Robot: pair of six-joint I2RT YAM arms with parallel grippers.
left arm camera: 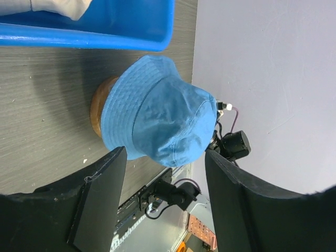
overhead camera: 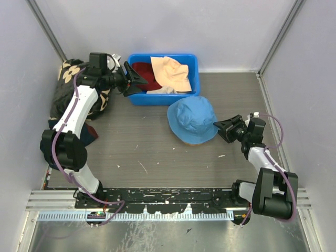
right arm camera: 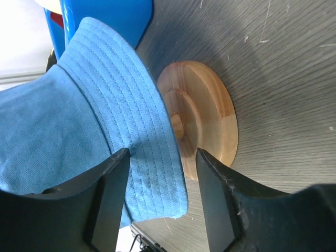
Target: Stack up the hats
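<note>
A light blue hat [overhead camera: 192,119] sits on a round wooden stand [right arm camera: 207,118] mid-table. A dark red hat [overhead camera: 147,74] and a cream hat [overhead camera: 171,72] lie in the blue bin [overhead camera: 195,65] at the back, with more pale fabric [overhead camera: 161,91] under them. My left gripper [overhead camera: 136,81] hovers open at the bin's left wall, nothing between its fingers [left arm camera: 102,199]. My right gripper [overhead camera: 227,129] is at the blue hat's right side. Its jaws stand open around the hat's brim [right arm camera: 152,152], which touches one finger [right arm camera: 110,194].
A black blanket with cream flowers [overhead camera: 67,86] is bunched at the back left, and a navy cloth with red trim [overhead camera: 88,131] lies in front of it. Grey walls close the table on three sides. The arms' base rail [overhead camera: 168,202] runs along the near edge.
</note>
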